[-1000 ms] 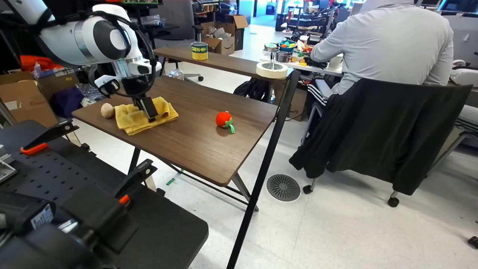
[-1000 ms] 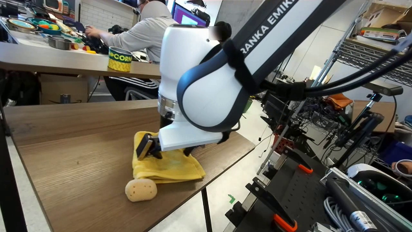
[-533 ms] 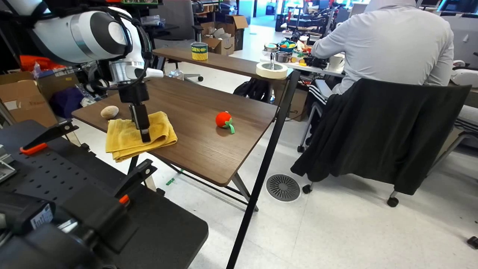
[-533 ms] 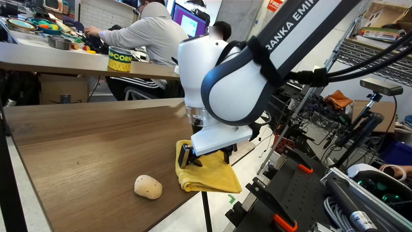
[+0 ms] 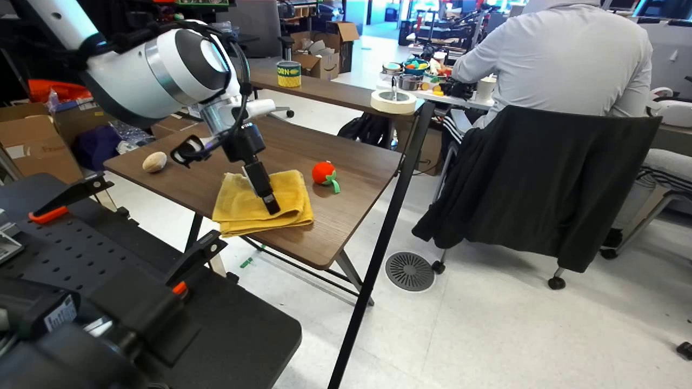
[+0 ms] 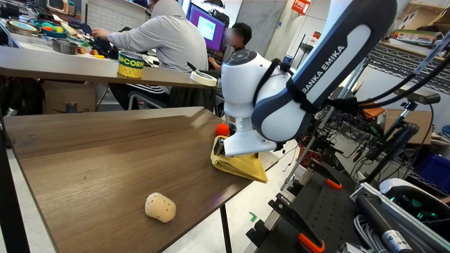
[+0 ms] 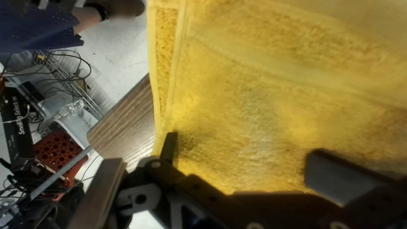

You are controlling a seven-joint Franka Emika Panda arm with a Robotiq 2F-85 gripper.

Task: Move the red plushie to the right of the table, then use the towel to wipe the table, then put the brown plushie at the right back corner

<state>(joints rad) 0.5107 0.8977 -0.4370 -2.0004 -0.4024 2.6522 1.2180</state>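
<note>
So the hand (image 7: pixel 241 149) is right down on the yellow towel (image 5: pixel 246 205), fingers (image 7: pixel 168 148) spread wide, cloth lying flat between them. It's resting on the towel rather than pinching it. Part of the towel pokes out past the edge of the bench (image 6: pixel 105 168) beside the hand.

Closest obstacle is the red plushie (image 5: pixel 324 173), just past the hand, right beside the towel. The hand isn't touching it, though the arm (image 6: pixel 281 116) covers some of it in an exterior view. The brown plushie (image 6: pixel 160 207), more of a tan lump with dark dots, is well apart from the hand, toward the opposite end of the bench.

Farther beyond the hand there's a narrow wooden shelf (image 5: pixel 330 93) with a corn can (image 6: pixel 130 65) and a roll of tape (image 5: pixel 393 102) on it, a pen (image 6: pixel 195 68) leaning in the tape. A person (image 5: pixel 567 65) in light grey sits back there. On the hand's overhang side, a black platform (image 5: pixel 243 313) with clamps (image 5: pixel 199 256) stands just off the bench.
</note>
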